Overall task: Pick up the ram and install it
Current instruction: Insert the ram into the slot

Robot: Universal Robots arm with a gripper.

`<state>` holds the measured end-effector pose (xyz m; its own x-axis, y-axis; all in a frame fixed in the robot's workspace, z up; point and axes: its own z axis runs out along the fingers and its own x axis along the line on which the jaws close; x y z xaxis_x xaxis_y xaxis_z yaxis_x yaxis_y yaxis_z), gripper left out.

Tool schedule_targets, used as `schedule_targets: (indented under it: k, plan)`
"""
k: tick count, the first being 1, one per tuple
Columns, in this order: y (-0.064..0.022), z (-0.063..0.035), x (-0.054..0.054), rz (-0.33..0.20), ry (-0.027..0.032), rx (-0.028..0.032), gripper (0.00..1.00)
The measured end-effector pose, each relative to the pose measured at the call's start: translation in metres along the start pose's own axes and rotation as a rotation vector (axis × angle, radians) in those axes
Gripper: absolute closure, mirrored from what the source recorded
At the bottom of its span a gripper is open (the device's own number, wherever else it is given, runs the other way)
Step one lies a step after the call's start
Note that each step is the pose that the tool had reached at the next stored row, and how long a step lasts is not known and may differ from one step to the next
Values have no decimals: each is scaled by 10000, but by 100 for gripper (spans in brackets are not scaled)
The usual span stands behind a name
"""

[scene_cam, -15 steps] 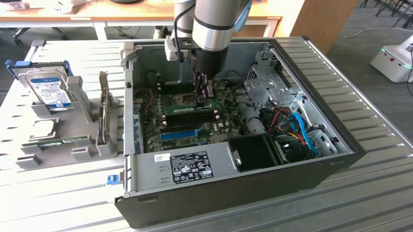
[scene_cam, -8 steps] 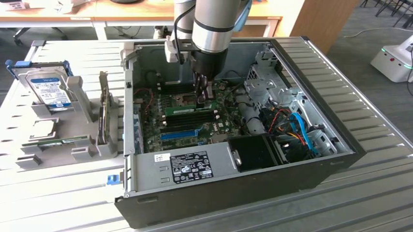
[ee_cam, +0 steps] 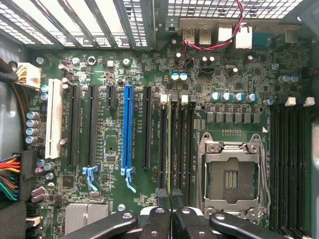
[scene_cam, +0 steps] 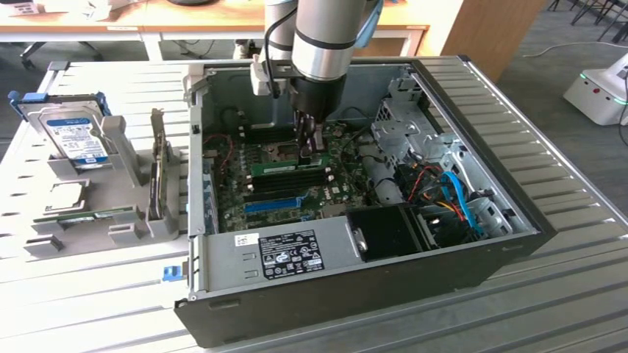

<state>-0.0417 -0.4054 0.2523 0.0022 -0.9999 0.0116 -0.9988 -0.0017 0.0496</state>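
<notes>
The fingers [ee_cam: 160,221] hide one end of the ram [ee_cam: 175,149].

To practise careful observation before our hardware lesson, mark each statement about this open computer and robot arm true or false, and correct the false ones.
1. The gripper is down inside the case. True.
2. The ram lies outside the case. False: it sits among the memory slots, by the gripper.
3. The CPU socket carries a cooler. False: it is bare.
4. The hard drive stands in a grey holder outside the case. True.
</notes>
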Motion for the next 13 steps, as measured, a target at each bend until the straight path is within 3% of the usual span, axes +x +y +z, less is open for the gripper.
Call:
schedule_targets:
  k: [13]
  plan:
    - [-26,15,-1,3,-9,3,88]
